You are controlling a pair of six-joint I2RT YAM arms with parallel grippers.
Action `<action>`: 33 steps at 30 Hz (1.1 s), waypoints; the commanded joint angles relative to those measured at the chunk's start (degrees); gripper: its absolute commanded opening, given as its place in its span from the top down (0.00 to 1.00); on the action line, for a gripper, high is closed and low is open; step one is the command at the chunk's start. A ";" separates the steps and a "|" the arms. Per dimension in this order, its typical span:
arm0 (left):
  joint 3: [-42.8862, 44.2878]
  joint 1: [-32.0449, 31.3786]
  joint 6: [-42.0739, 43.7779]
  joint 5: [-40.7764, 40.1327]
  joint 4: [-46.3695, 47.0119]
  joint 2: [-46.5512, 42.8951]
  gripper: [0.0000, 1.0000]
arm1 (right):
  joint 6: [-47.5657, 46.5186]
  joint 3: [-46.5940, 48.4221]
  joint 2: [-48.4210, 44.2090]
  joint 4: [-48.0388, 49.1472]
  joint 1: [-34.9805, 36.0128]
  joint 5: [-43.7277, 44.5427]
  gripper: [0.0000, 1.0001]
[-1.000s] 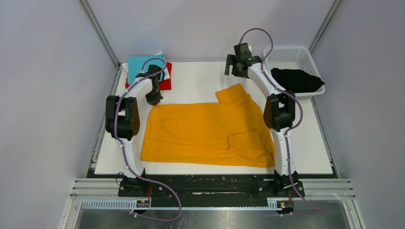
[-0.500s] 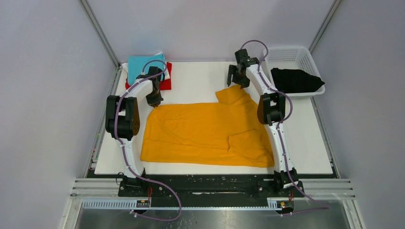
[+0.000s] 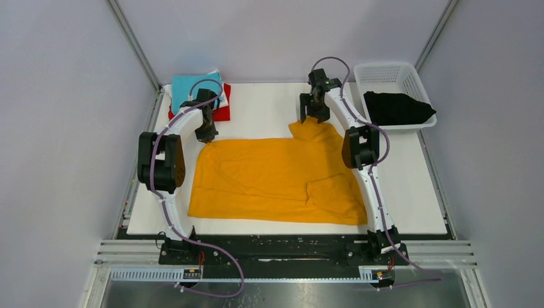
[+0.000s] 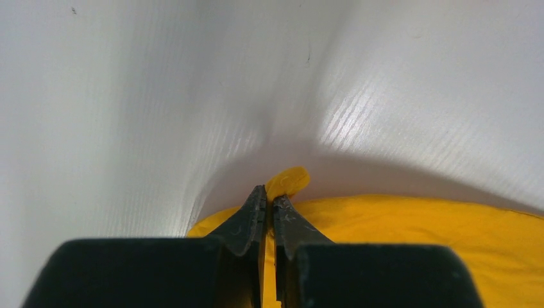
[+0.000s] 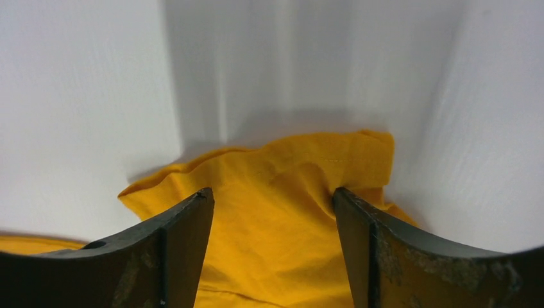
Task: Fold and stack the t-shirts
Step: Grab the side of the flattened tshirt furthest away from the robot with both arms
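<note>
So, the right gripper (image 5: 272,200) has its jaws spread wide with the sleeve (image 5: 282,173) of the orange-yellow t-shirt (image 3: 276,176) sitting right between them, hem pointing away from the wrist, so I'd guess it just needs to drop and close. Meanwhile the left gripper (image 4: 269,196) has its jaws pinching the shirt's far-left corner, a little nub of cloth poking past the tips. Shirt lies flat mid-bench (image 3: 269,102), long axis left to right, both arms at its far edge.
</note>
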 commanded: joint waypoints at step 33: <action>0.18 -0.16 -0.53 -4.07 -0.18 -5.42 1.00 | -16.77 -50.72 -42.12 31.40 3.96 9.10 1.00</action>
